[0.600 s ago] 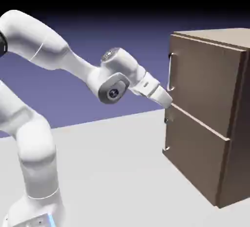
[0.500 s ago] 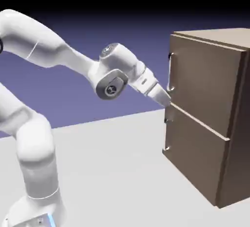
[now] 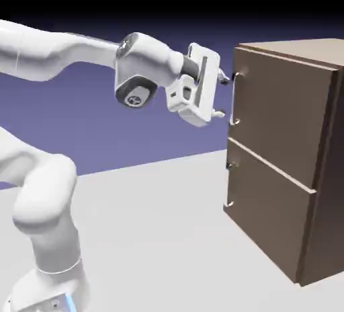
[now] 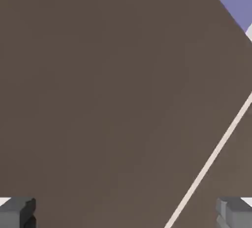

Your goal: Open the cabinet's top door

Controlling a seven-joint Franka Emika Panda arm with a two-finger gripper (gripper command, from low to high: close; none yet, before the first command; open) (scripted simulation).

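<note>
One cabinet [image 3: 289, 156], right of worktop [image 3: 148, 230]; top door [image 3: 279, 112] shut. Fingers [image 3: 221, 79] released, just left of vertical handle [image 3: 233, 99]. Best centred astride bar before clenching.

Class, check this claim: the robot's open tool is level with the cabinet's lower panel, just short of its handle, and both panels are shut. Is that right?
Not quite. The exterior view shows the open tool level with the top door, just short of its long handle, not the lower panel. The rest stands: both panels of the cabinet are shut.
</note>
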